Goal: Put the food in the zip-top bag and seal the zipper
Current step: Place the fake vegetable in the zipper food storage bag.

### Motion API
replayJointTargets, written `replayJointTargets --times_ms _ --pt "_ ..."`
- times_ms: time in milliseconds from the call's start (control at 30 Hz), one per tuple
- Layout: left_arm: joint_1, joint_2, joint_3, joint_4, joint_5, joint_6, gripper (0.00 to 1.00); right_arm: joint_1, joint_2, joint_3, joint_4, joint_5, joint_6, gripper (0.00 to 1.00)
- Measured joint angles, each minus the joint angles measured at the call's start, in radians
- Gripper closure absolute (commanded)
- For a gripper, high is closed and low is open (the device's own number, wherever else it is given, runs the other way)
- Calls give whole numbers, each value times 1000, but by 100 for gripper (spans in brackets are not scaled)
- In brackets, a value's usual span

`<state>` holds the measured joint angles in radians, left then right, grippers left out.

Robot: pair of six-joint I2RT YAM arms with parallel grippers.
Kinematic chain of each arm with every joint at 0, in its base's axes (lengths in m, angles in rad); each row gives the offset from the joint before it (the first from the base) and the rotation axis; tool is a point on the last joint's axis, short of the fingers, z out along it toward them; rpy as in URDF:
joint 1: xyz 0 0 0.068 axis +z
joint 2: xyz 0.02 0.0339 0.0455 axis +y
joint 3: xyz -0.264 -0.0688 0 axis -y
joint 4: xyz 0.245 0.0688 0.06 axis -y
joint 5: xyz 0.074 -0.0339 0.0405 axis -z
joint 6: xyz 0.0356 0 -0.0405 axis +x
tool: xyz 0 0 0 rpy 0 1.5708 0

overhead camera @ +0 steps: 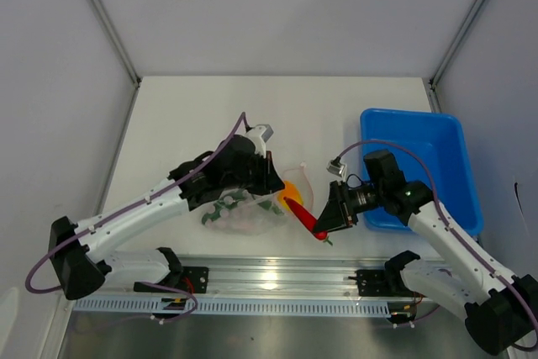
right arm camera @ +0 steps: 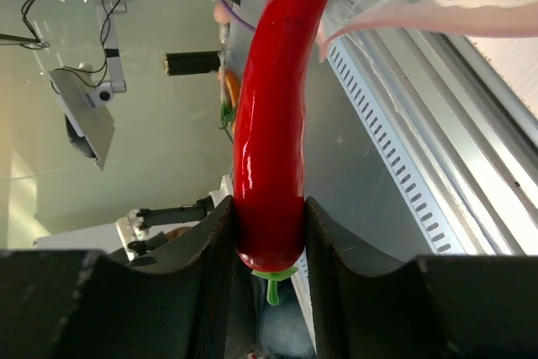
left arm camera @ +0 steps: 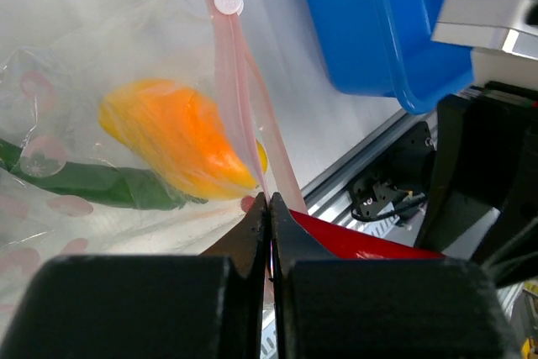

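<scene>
Right tool [right arm camera: 269, 224] grips the chili [right arm camera: 273, 107] by its body, near the stem, tip at the bag [overhead camera: 244, 218] mouth; left tool [left arm camera: 269, 208], clenched on the zipper strip [left arm camera: 235, 81], should lift it so the chili slides in.

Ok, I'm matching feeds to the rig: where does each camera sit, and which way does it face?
Top external: above and behind the bases, facing down on the table; left arm and right arm show.
Left wrist: on the left arm, facing past its fingers, left gripper shut on the zipper.
Right wrist: on the right arm, facing along its fingers, right gripper clamping the red chili pepper.
Shared: all three show the red chili pepper.
</scene>
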<state>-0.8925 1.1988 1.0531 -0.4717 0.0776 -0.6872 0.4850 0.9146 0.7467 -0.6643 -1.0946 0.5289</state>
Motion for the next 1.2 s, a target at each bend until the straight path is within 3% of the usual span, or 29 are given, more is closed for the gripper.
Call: replayJointTargets --times_ms 433,800,933,1200 --pt "1 -116 -91 37 92 17 99 0 231 2 219 -55 164 82" --pt "2 -122 -92 44 113 16 99 43 373 68 349 -58 241 77" --pt "2 -121 -92 44 115 16 100 46 415 83 371 -27 244 73" --pt "2 -122 -92 44 121 15 99 51 487 86 400 79 257 53"
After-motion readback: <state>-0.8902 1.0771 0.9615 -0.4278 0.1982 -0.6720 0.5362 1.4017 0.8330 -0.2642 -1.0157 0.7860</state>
